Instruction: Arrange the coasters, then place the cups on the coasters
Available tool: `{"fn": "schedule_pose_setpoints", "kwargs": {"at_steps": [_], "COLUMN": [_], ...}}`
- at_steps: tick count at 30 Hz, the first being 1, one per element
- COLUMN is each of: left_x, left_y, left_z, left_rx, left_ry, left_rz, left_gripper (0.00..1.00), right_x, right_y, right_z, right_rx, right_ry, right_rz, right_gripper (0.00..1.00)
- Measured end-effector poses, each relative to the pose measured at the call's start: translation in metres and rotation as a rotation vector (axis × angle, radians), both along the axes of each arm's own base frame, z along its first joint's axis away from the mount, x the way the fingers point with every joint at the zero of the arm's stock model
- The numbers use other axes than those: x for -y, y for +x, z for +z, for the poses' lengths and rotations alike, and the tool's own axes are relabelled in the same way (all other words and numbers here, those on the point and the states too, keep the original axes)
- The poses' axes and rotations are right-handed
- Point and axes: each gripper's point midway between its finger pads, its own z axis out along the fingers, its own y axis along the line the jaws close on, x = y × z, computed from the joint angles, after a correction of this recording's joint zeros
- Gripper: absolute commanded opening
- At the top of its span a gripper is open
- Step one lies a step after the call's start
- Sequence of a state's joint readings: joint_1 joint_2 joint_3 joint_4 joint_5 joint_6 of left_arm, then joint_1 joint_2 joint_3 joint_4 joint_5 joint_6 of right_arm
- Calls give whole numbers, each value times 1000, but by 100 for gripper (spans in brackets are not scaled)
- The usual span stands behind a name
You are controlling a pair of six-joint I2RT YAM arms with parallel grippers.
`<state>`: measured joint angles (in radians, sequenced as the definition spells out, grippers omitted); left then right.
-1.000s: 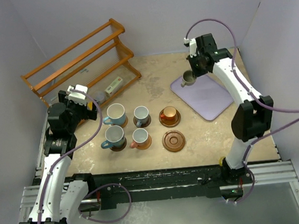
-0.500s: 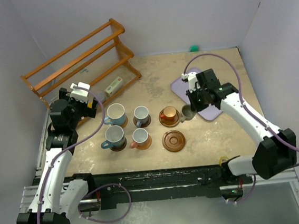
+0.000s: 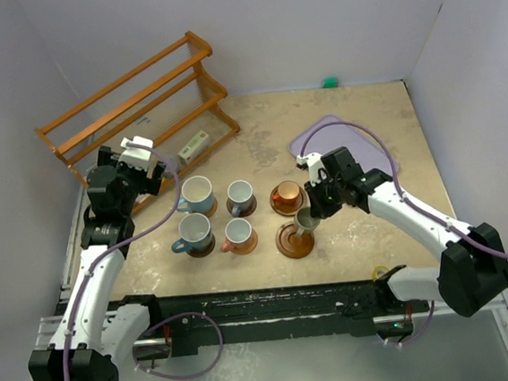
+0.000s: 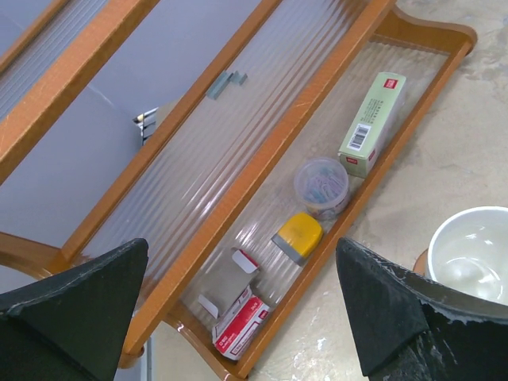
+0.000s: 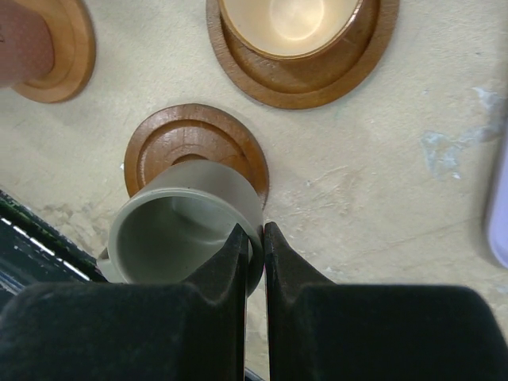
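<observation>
right wrist view: the right hand [image 5: 254,235] is almost closed, its two fingers pinching the rim wall of the grey-olive cup [image 5: 178,226], one inside and one outside. the cup hangs over the near edge of the dark brown coaster [image 5: 194,147], the only coaster without a cup; contact cannot be confirmed. step in hand, as judged: seating the last cup. the next move calls for centring the cup on the disc, lowering it upright, then releasing. its bowl is empty, as is the orange cup [image 5: 290,20] beside it. the left hand [image 4: 240,254] is spread wide, holding nothing, facing the wooden rack [image 4: 262,151], whose bottom shelf holds a tub of paper clips [image 4: 321,186] and a green box [image 4: 373,119].
</observation>
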<state>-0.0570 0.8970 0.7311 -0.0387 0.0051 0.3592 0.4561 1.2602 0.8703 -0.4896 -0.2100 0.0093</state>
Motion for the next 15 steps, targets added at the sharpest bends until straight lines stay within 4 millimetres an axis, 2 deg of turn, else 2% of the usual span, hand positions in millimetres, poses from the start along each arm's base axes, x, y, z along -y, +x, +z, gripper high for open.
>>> {"fn": "schedule_pose_setpoints", "kwargs": {"at_steps": [6, 15], "left_x": [-7, -11], "left_y": [2, 7], "left_z": [-9, -24], "left_rx": [-7, -28], "left_ry": [10, 16], "left_rz": [38, 64], "left_gripper": [98, 98], "right_x": [-15, -25], "right_y": [-5, -14], "right_z": [-6, -33], "right_rx": [-18, -106], "right_ry": [30, -12], "right_rz": [17, 36], "right_gripper": [0, 0]}}
